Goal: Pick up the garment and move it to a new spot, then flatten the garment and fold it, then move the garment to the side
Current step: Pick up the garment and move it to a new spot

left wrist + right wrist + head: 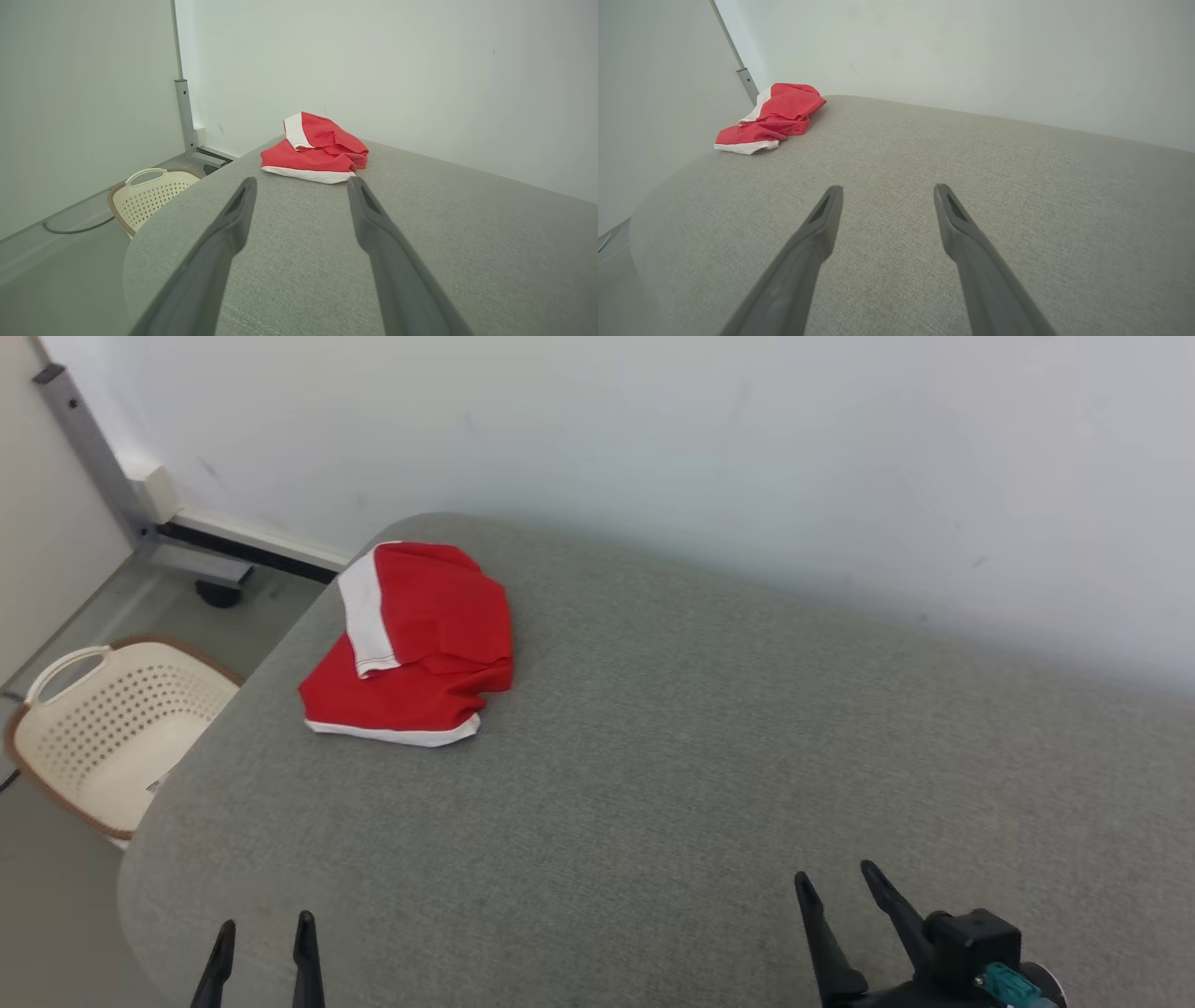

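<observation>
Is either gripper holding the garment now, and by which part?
Nothing is held. The left gripper and right gripper have open jaws, clear of the crumpled red-and-white fabric garment.

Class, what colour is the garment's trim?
White trim on the red fabric garment; clearest in head view.

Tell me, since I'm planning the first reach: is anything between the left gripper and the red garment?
Nothing visible: just bare grey table lies between the open left gripper and the red garment.
</observation>
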Controlling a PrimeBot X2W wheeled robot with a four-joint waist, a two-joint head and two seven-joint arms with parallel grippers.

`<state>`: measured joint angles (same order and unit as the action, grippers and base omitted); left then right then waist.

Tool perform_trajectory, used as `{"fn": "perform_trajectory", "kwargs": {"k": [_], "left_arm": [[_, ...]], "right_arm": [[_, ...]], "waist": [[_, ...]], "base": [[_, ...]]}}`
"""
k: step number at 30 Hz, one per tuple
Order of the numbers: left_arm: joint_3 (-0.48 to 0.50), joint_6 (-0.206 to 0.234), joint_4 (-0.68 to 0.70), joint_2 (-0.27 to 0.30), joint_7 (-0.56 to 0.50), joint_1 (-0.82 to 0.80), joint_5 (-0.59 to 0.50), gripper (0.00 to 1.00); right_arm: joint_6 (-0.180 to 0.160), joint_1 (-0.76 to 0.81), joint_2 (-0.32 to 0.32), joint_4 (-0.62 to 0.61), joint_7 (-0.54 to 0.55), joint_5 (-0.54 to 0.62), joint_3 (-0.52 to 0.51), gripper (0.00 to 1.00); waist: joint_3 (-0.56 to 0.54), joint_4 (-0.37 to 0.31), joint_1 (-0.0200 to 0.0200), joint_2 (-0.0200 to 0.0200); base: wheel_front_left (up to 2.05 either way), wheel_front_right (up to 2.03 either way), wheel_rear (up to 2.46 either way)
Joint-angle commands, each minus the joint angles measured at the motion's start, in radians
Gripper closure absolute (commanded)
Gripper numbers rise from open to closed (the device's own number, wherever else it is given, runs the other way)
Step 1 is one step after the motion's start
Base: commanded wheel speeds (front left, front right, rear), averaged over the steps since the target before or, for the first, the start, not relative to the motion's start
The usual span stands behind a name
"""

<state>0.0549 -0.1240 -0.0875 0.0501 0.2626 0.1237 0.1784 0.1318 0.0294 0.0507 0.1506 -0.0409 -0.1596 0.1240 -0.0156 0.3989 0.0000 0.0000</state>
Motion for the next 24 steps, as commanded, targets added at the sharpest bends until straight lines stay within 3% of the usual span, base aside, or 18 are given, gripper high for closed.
{"fn": "perform_trajectory", "kwargs": {"k": [1, 14, 20, 24], "left_arm": [[0.016, 0.000, 0.010, 0.000, 0.002, 0.021, 0.011, 0.00], [0.011, 0.036, 0.042, 0.000, 0.002, 0.051, 0.063, 0.00], [-0.056, 0.015, -0.072, 0.012, -0.001, -0.086, 0.080, 0.00], [-0.109, 0.001, -0.234, 0.020, -0.077, -0.276, 0.117, 0.00]], "right_arm": [[-0.002, -0.016, 0.000, 0.001, 0.006, 0.005, 0.020, 0.00], [-0.002, -0.079, 0.000, 0.029, 0.020, 0.014, 0.084, 0.00], [-0.002, -0.098, 0.000, 0.021, 0.028, 0.031, 0.092, 0.00], [-0.002, -0.110, 0.000, 0.002, 0.039, 0.044, 0.090, 0.00]], "waist": [[0.009, 0.096, 0.0000, 0.0000], [0.043, 0.114, 0.0000, 0.0000], [0.066, 0.113, 0.0000, 0.0000], [0.090, 0.108, 0.0000, 0.0000]], "base": [[0.00, 0.00, 0.00], [0.00, 0.00, 0.00], [0.00, 0.00, 0.00], [0.00, 0.00, 0.00]]}}
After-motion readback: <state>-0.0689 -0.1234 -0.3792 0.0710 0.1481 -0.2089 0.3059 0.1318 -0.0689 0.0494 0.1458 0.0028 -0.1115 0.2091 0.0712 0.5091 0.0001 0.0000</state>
